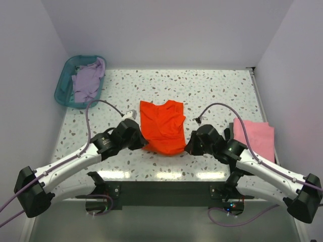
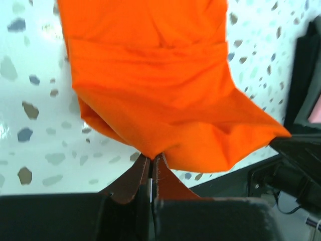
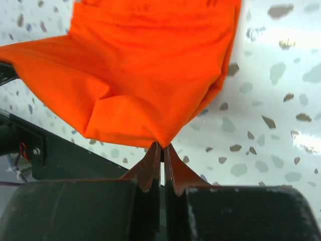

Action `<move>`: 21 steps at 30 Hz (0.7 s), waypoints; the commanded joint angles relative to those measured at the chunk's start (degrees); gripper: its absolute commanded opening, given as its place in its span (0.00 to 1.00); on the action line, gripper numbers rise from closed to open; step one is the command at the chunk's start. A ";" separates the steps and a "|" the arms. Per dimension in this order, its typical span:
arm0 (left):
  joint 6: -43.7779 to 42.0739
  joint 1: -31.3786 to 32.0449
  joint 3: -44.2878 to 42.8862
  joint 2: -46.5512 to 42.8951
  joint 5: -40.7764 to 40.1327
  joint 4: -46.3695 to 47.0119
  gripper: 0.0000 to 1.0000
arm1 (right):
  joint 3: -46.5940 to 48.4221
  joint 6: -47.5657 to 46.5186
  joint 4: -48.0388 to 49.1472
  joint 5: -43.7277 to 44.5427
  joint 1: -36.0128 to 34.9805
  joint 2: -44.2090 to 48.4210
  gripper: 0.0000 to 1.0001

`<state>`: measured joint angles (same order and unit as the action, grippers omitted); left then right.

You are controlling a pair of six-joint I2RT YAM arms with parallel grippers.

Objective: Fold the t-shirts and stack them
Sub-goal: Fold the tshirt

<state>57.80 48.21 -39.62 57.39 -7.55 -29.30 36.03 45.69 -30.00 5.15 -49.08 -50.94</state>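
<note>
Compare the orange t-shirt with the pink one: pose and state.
The orange t-shirt lies in the middle of the table, rumpled and partly folded; the pink t-shirt sits at the right edge as a flat rectangle. The left end effector and right end effector are each shut on a near corner of the orange t-shirt; neither holds the pink t-shirt. Shared: both are on the table, outside the teal basket.

Three t-shirts: orange-red t-shirt (image 1: pixel 162 127), pink t-shirt (image 1: pixel 258 137), lavender t-shirt (image 1: pixel 89 79); one basket (image 1: pixel 61 85); two pincers (image 2: pixel 151 161) (image 3: pixel 161 149).

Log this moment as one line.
orange shirt: mid-table, near corners pinched | left claw: shut on it | right claw: shut on it | pink shirt: right | lavender shirt: in basket
</note>
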 commanded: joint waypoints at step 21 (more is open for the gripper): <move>-15.79 -25.43 -26.99 30.40 11.41 16.02 0.00 | 33.83 -12.65 14.96 -6.72 22.52 -37.81 0.00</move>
<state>44.91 24.99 -61.32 83.77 1.13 -19.73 65.95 34.79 -20.49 1.89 -29.78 -85.03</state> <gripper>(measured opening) 0.035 0.019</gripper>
